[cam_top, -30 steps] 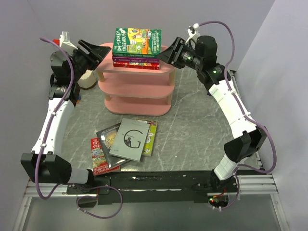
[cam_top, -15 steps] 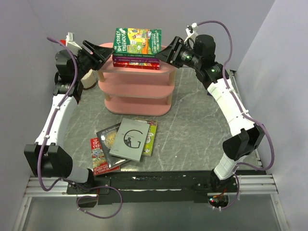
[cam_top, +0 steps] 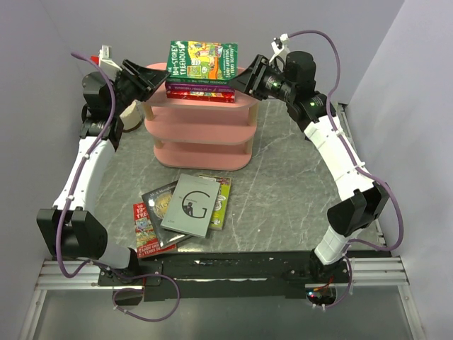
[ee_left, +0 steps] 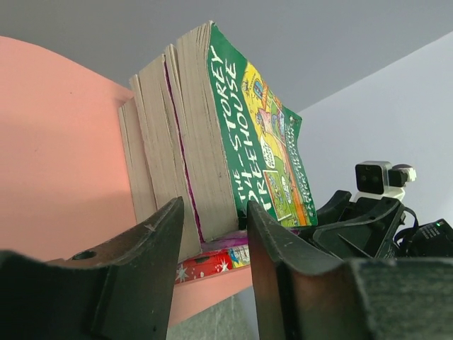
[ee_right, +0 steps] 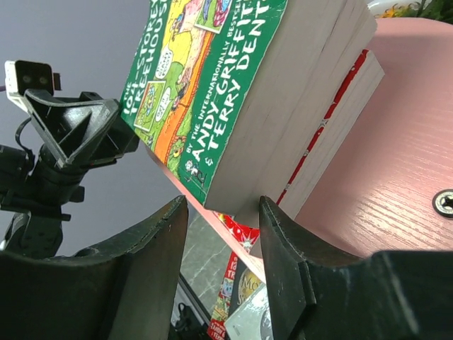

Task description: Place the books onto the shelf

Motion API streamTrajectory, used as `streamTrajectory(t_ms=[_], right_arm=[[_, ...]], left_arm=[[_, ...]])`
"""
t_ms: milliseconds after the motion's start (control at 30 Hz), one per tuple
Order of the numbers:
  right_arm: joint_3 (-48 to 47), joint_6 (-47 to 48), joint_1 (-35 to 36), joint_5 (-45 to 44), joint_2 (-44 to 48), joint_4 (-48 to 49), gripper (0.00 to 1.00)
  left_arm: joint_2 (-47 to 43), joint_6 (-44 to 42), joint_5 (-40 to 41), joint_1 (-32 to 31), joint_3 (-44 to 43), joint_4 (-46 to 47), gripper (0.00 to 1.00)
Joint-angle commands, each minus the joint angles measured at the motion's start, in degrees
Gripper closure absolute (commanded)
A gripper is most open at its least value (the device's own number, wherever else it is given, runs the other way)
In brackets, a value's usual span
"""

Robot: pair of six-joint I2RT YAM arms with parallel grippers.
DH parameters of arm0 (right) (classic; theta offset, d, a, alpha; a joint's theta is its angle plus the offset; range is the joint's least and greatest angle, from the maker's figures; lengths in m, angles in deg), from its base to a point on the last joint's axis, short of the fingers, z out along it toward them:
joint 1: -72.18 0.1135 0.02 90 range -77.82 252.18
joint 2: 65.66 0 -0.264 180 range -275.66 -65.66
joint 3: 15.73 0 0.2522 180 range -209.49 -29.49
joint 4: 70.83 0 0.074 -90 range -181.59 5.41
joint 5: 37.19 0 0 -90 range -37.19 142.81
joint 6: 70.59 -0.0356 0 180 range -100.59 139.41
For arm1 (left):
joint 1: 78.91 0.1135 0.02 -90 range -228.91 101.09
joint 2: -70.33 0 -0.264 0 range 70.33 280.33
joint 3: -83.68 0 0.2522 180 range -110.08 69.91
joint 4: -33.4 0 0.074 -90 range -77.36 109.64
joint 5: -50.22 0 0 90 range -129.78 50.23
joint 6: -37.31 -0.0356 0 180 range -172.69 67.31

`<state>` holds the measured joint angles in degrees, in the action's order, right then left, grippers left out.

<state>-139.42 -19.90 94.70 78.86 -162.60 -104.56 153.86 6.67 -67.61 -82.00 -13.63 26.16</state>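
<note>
On the top board of the pink shelf lies a stack of three books: a green one on a purple one and a red one. My left gripper is open at the stack's left end, its jaws apart just short of the page edges. At the right end my right gripper is open too, with the green book's corner just past its tips. More books lie on the table in front: a grey "G" one, a dark one, a red one and a lime-green one.
A beige object sits on the table left of the shelf, beside my left arm. Grey walls close in the back and both sides. The marbled tabletop spreads to the right of the loose books.
My left gripper has moved right to the stack's left end, and its jaws have narrowed. The right gripper edged closer to the stack and narrowed a little. The books have not moved.
</note>
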Motion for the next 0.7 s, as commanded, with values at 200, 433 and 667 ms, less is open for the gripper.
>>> streamTrajectory(t_ms=[200,433,667], right_arm=[[-1.9,0.8,2.2,0.5,0.3,2.7,0.48],[-0.1,1.0,2.9,0.2,1.6,3.1,0.48],[2.4,1.0,3.6,0.0,3.4,4.0,0.48]], left_arm=[[0.1,-0.7,-3.0,-1.7,-2.8,2.9,0.56],[-0.4,-1.1,-2.9,-2.5,-2.6,2.5,0.56],[-1.2,-1.3,-2.8,-3.1,-2.1,2.4,0.55]])
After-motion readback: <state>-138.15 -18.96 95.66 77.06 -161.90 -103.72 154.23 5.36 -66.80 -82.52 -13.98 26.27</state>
